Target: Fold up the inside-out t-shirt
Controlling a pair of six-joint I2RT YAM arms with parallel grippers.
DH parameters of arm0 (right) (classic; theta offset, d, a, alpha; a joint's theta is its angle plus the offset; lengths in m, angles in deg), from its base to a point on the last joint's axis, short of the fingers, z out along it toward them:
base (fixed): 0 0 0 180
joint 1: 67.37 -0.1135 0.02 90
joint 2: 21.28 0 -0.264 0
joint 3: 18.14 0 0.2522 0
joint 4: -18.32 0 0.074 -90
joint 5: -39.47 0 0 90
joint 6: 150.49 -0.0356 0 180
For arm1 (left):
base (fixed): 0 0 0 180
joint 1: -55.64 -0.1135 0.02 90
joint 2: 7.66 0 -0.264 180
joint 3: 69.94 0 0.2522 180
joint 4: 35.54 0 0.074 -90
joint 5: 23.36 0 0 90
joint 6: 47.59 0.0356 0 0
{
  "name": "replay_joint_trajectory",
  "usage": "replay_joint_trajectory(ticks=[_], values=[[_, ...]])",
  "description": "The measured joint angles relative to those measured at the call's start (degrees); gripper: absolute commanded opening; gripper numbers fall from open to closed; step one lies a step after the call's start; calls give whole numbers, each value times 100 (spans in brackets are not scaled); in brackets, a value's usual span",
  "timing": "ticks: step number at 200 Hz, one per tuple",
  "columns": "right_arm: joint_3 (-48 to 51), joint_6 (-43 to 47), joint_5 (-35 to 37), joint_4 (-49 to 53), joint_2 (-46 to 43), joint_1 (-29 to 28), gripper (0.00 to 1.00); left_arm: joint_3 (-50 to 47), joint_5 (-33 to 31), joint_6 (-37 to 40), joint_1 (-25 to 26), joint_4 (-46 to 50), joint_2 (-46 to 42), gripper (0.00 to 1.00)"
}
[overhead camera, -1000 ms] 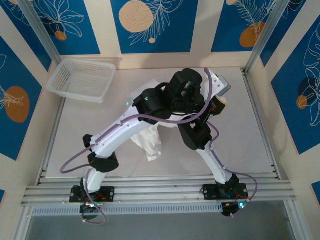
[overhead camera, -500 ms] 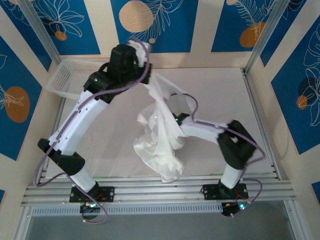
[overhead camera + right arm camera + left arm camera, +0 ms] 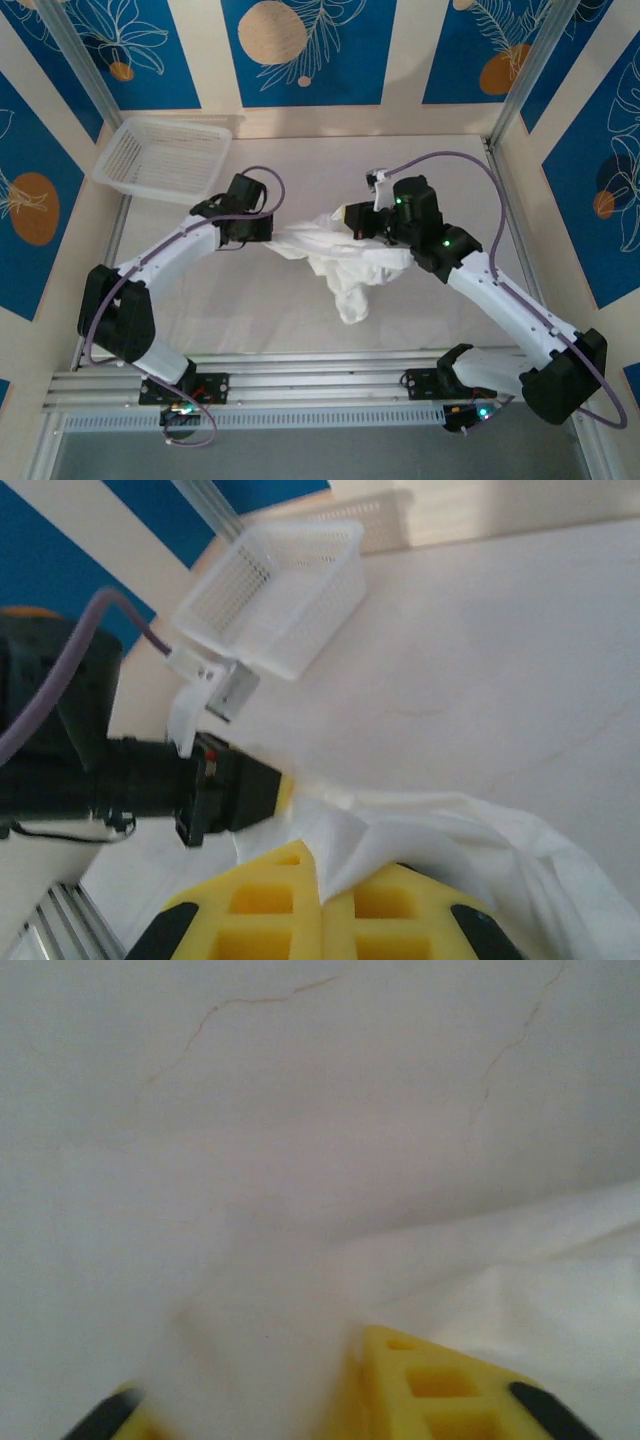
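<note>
The inside-out t-shirt [image 3: 345, 265] hangs bunched and wrinkled over the table's middle, white, with one end drawn out to the left. My left gripper [image 3: 272, 232] is low at that left end. In the left wrist view its yellow fingers [image 3: 440, 1390] stand apart, open [image 3: 250, 1380], with a blurred strip of the shirt [image 3: 520, 1270] running between them. My right gripper [image 3: 352, 215] sits at the shirt's upper edge. In the right wrist view its yellow jaws are pressed together [image 3: 322, 880], shut on a fold of the t-shirt [image 3: 450, 830], facing the left gripper [image 3: 240, 790].
A white mesh basket [image 3: 165, 158] stands at the table's back left corner, also in the right wrist view [image 3: 280, 600]. Aluminium posts and patterned walls close in the table. Bare tabletop [image 3: 470, 190] lies to the right and front of the shirt.
The left arm has come down from high at the back, and the shirt now hangs bunched from the right gripper. The left jaws have parted. The right gripper has moved up and right.
</note>
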Motion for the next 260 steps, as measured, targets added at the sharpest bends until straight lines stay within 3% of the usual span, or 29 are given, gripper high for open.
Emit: replay_joint_trajectory(ticks=[19,32,65,86,101,108,113,117,123,126,169,210,213,234,260], values=[[-13,-122,0,-186,-31,74,0,42,256,74,-13,-94,-444,70],[-37,-184,0,-260,-28,101,0,162,767,166,-15,-214,-857,78],[-90,-461,-2,-514,81,114,0,498,2413,245,236,-1049,-1504,81],[-238,-682,22,-542,278,109,0,647,3150,310,896,-1493,-1235,84],[-363,-811,44,-544,396,94,0,769,3257,378,1410,-1567,-739,85],[-409,-850,44,-549,426,90,0,776,3274,404,1565,-1613,-518,78],[-448,-883,44,-542,452,81,0,754,3307,415,1700,-1657,-304,65],[-490,-903,46,-529,466,81,0,715,3327,380,1762,-1711,-197,49],[-568,-922,103,-487,494,81,0,629,3344,422,1825,-1814,-55,11],[-614,-977,127,-446,507,81,0,568,3340,411,1845,-1864,-2,0],[-1604,-1119,326,299,649,479,0,-190,2697,651,1860,-1869,83,0],[-2361,-1508,-164,737,557,2041,0,-1283,1091,896,1606,-1574,-374,0],[-2365,-1552,-251,774,542,2146,0,-1362,1049,896,1556,-1611,-413,2],[-2354,-1744,-881,1075,483,2566,0,-1810,905,881,1025,-1897,-907,46],[-2076,-1810,-1738,501,411,2564,0,-2037,1185,879,662,-1755,-1432,70]])
